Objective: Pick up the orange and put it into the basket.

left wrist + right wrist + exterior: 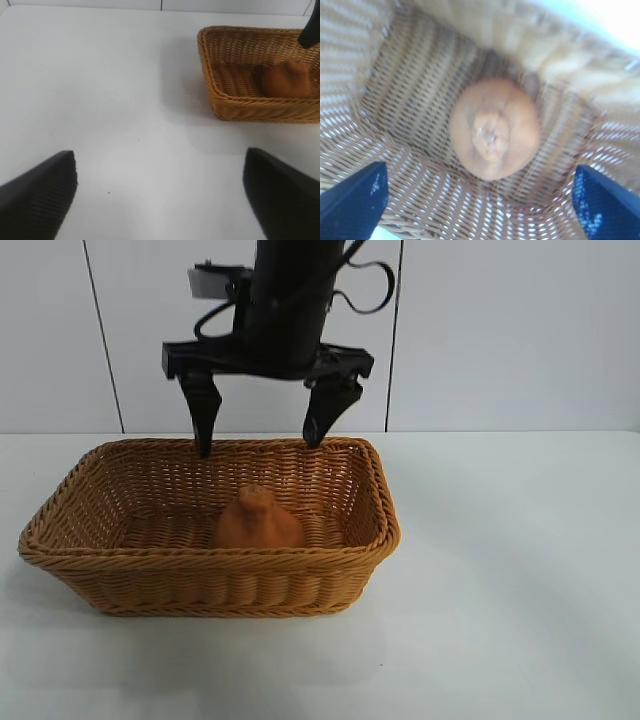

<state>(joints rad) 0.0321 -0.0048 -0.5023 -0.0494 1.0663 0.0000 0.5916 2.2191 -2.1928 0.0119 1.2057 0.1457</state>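
Note:
The orange [257, 520] lies on the floor of the wicker basket [200, 562], knobby bump up, free of any grip. My right gripper [258, 445] hangs open and empty above the middle of the basket, fingers pointing down and spread wide. In the right wrist view the orange [494, 129] sits straight below the open gripper [480, 200], between the basket's walls [420, 200]. My left gripper [160, 200] is open and empty over bare table, far from the basket [210, 75]. The orange [285, 79] shows inside the basket there too. The left arm is out of the exterior view.
The basket stands on a white table [520, 570] with a white panelled wall [500, 330] behind it. In the left wrist view, one tip of the right gripper's fingers [310, 30] shows above the basket.

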